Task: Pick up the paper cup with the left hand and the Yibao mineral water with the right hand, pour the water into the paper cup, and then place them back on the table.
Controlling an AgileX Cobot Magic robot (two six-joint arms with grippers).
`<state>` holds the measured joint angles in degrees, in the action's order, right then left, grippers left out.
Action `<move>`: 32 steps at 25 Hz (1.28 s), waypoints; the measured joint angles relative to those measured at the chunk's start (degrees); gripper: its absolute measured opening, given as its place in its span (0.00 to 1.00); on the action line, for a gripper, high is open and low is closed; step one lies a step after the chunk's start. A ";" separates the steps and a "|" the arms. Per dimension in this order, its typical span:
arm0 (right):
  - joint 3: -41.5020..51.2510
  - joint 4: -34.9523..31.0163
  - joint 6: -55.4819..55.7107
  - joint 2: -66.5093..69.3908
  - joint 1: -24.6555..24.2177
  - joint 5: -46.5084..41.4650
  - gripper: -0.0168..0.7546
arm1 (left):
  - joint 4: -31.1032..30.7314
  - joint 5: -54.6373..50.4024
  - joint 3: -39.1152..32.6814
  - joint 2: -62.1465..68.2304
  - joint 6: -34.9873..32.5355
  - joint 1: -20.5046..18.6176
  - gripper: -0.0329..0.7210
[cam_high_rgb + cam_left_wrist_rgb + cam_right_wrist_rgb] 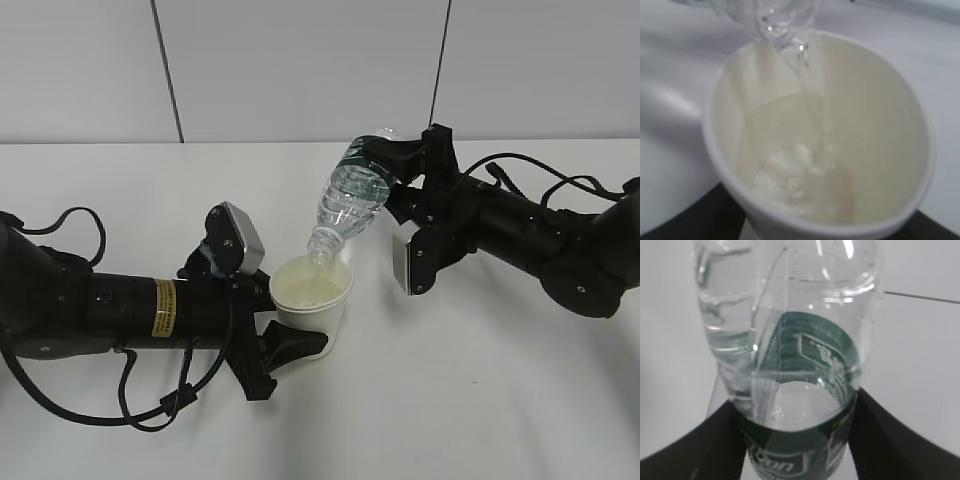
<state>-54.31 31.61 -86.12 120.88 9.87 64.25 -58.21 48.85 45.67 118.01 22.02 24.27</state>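
The paper cup (pixel 312 295) is cream-white and stands upright near the middle of the table, with my left gripper (pixel 290 350) shut on its lower wall. The Yibao mineral water (pixel 350 195) is tilted neck-down over the cup, its capless mouth just above the rim. My right gripper (pixel 400 160) is shut on its green label band. In the left wrist view a thin stream runs from the bottle neck (pixel 780 22) into the cup (pixel 880 130), and water pools at the bottom. In the right wrist view black fingers (pixel 895 440) clamp both sides of the bottle (pixel 790 340).
The white table (pixel 480 400) spreads all around. A grey wall with dark seams stands behind it. Black cables loop beside both arms, at the far left (pixel 75 225) and far right (pixel 540 180).
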 joint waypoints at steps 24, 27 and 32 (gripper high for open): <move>0.00 0.00 11.17 0.00 0.00 0.00 0.56 | 1.11 0.00 0.00 0.04 0.00 0.00 0.63; 0.00 0.00 17.01 0.00 0.00 0.00 0.56 | 1.94 0.36 0.00 0.04 0.00 0.00 0.63; 0.12 -0.24 26.14 0.00 0.00 0.03 0.56 | 2.93 0.46 0.00 0.04 0.00 0.00 0.63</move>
<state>-54.19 31.38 -59.98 120.88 9.87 64.28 -55.28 49.31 45.67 118.05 22.02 24.27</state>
